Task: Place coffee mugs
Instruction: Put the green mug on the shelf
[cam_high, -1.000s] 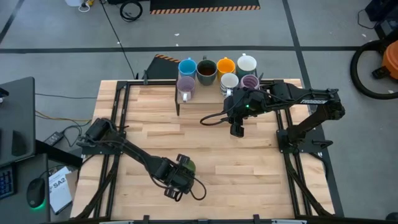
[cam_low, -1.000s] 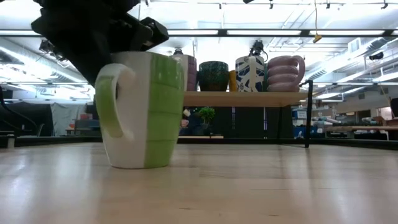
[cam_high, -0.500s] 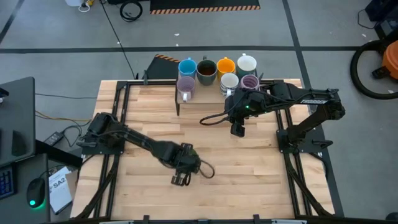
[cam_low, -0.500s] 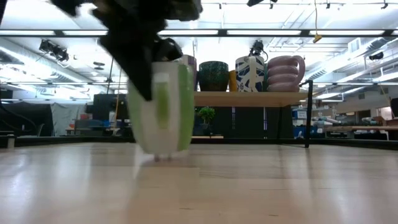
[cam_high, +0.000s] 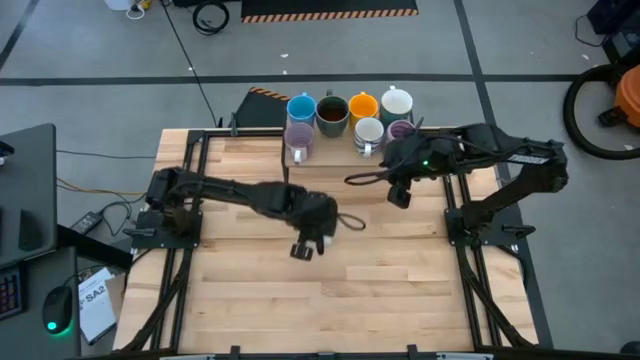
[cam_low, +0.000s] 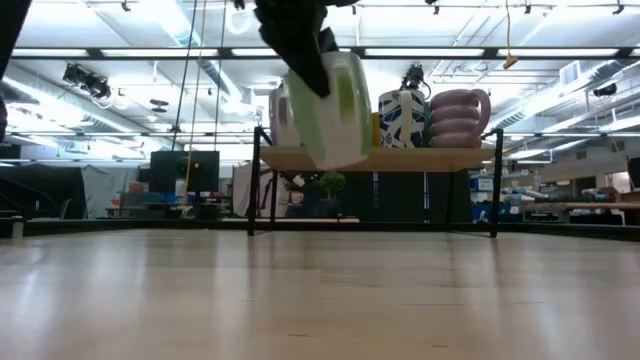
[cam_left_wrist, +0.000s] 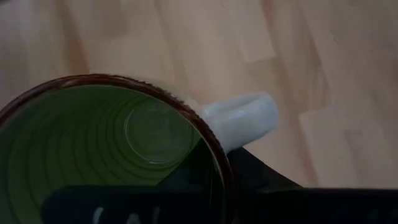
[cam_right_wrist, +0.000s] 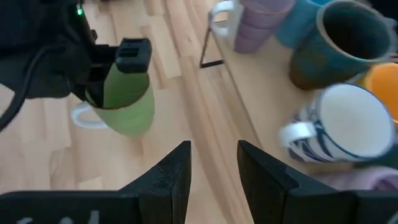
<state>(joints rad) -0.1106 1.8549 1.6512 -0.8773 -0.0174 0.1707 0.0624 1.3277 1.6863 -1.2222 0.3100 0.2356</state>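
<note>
My left gripper (cam_high: 312, 236) is over the middle of the table, shut on the green mug (cam_low: 335, 108), which hangs in the air and also shows in the right wrist view as the green mug (cam_right_wrist: 127, 102). My right gripper (cam_high: 398, 194) is open and holds nothing. It hovers near the shelf's right end, with its fingers apart in its own view (cam_right_wrist: 214, 168). On the raised wooden shelf (cam_low: 400, 158) at the far edge stand the blue (cam_high: 301, 108), dark brown (cam_high: 332, 113), orange (cam_high: 362, 105), two white (cam_high: 397, 101) (cam_high: 369, 131) and two lilac (cam_high: 299, 138) (cam_high: 401, 131) mugs. My left gripper holds the green mug by its rim (cam_left_wrist: 214, 146), right beside the white handle (cam_left_wrist: 239, 119). One finger seems to be inside the cup and one outside. The fingers come from above, pointing down. The mug is lifted clear of the table and hangs tilted below them.
The shelf stands on thin dark legs (cam_low: 255, 180) along the table's far side, with room under it. Bare wooden tabletop (cam_high: 380, 280) lies near and to the right. Black frame rails (cam_high: 190, 200) run along both sides. A cable (cam_high: 350, 218) loops off the left wrist.
My left gripper has lifted the green mug off the table near the near edge and carried it up, toward the far edge and to the right; the mug now hangs tilted, clear of the wood. My right gripper has drawn a little to the right.
</note>
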